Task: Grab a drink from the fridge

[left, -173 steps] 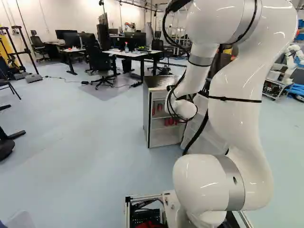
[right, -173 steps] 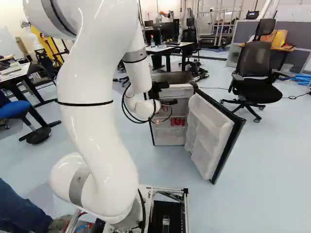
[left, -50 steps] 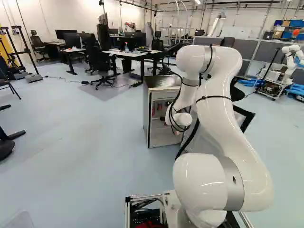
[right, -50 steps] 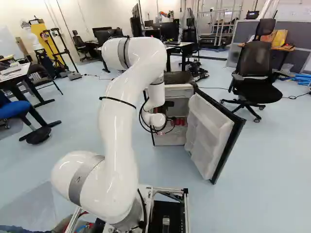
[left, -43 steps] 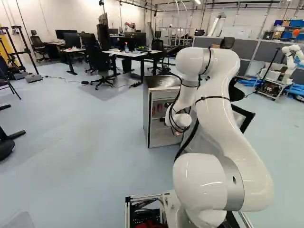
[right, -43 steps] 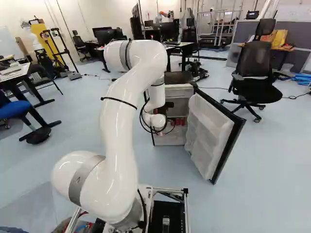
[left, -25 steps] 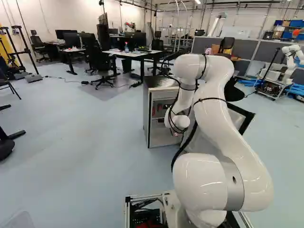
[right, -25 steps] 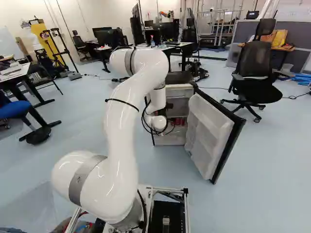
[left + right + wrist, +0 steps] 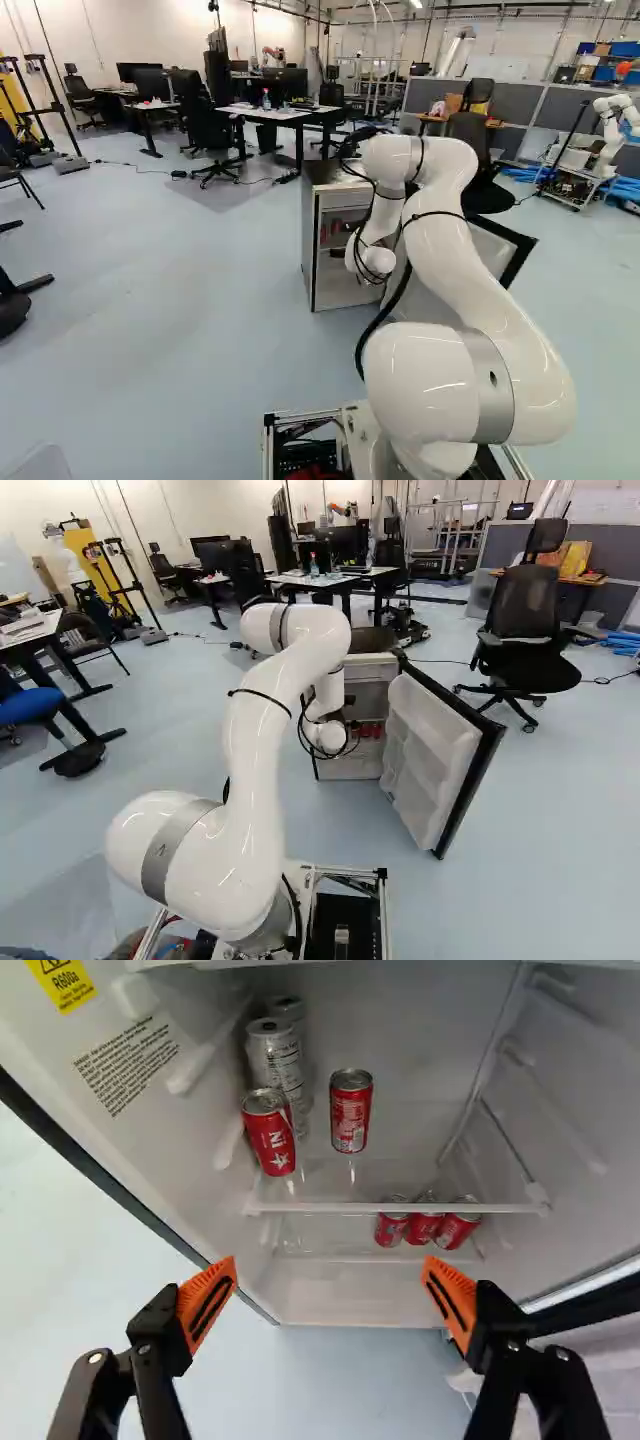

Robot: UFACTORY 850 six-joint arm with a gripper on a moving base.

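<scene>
The black gripper [image 9: 350, 724] is mostly hidden behind the wrist, at the front of the fridge [image 9: 349, 768]. In the wrist view the gripper [image 9: 329, 1266] stands wide open with nothing between its orange pads. Ahead of it is the fridge interior. On the upper glass shelf [image 9: 390, 1207] stand a red can [image 9: 351, 1115], another red can [image 9: 270, 1138] close to the side wall, and silver cans [image 9: 277, 1058] behind that one. Three red cans [image 9: 424, 1226] stand below this shelf, their tops partly covered by its edge.
The fridge door [image 9: 432, 765] is swung wide open on the right of the right base view. An office chair [image 9: 527, 630] stands beyond it. Desks [image 9: 270, 113] are behind the fridge. Another robot [image 9: 612, 130] stands far right in the left base view.
The arm's upper joint has come down and its links have folded lower and ahead, with the wrist lower at the fridge front. Base, fridge and door have not moved.
</scene>
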